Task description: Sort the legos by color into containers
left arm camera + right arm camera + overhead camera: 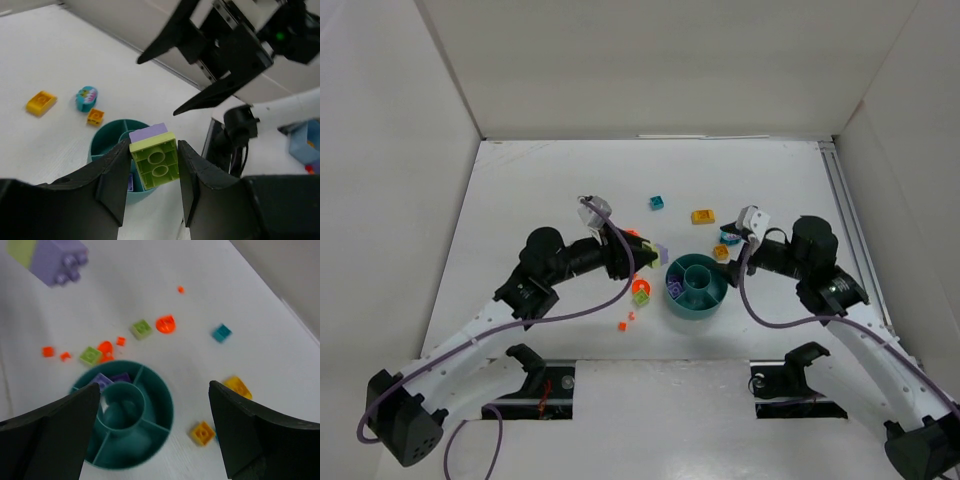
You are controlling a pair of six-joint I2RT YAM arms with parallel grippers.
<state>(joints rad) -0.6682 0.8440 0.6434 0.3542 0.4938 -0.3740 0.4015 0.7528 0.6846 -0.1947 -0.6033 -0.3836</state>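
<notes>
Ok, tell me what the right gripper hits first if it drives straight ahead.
Probably the lime and purple bricks in the left gripper: the right gripper points nearly level, well above the teal dish. How far off they are, the pictures don't show.

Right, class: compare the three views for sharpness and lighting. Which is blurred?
Top external: evenly lit and sharp throughout. Left wrist: the lime brick between the jaws is crisp, the jaws themselves dark. Right wrist: blurriest, with the dish and loose bricks smeared, its jaws black silhouettes.
</notes>
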